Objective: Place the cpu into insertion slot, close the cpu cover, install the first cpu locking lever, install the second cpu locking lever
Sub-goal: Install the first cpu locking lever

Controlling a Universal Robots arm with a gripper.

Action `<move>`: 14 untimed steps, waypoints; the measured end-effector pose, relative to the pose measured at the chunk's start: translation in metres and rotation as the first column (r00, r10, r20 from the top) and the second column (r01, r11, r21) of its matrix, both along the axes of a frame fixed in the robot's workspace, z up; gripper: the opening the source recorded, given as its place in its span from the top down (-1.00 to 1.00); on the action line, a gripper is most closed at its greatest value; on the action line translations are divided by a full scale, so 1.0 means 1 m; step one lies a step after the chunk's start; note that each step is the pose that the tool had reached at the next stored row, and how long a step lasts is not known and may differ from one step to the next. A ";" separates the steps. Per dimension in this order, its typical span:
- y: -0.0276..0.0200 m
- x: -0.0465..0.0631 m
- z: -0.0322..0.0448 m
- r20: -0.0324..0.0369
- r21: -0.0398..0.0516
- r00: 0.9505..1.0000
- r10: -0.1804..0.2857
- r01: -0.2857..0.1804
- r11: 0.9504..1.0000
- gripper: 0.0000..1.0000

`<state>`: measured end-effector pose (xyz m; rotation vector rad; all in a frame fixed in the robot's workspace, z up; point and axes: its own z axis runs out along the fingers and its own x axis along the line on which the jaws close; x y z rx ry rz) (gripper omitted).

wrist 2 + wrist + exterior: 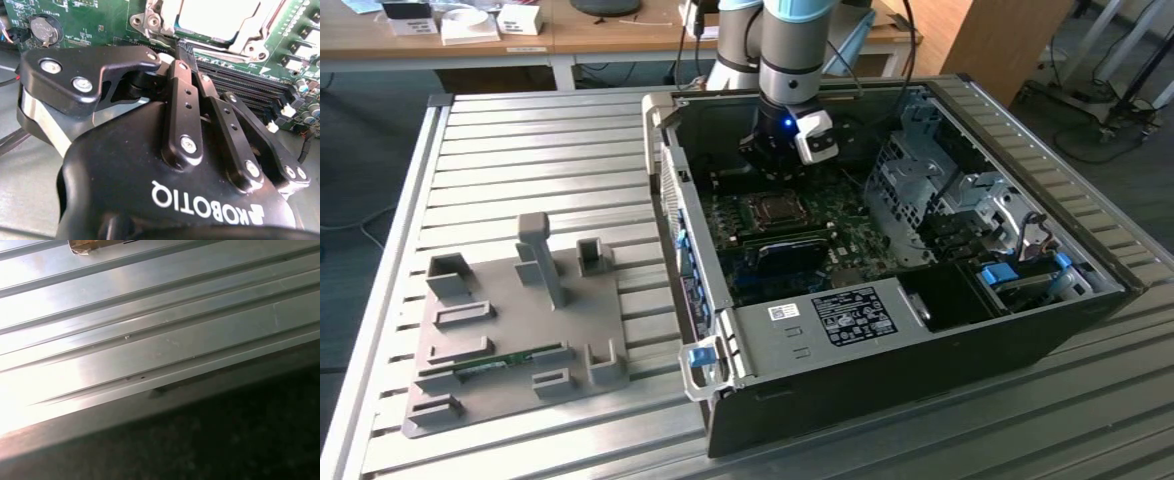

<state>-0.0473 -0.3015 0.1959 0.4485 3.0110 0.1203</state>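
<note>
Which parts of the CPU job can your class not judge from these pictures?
- Silvery square CPU and its metal cover frame: second wrist view, cut off by the edge.
- Locking levers: exterior view, too small; black gripper overhangs the socket.

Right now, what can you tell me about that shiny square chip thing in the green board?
The cpu is a flat, pale silvery square that looks like metal. It lies level inside the insertion slot on the green motherboard, with the silvery cpu cover framing its edges. The black tool hovers just beside the socket, not touching the chip's top.
</note>
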 end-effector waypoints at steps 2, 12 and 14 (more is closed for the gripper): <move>0.0002 0.000 -0.0001 0.000 0.000 1.000 0.000 0.000 1.000 0.79; 0.0005 0.001 -0.0013 0.001 0.001 1.000 0.000 0.000 1.000 0.79; 0.0004 0.001 -0.0011 0.000 0.001 1.000 0.000 0.000 1.000 0.79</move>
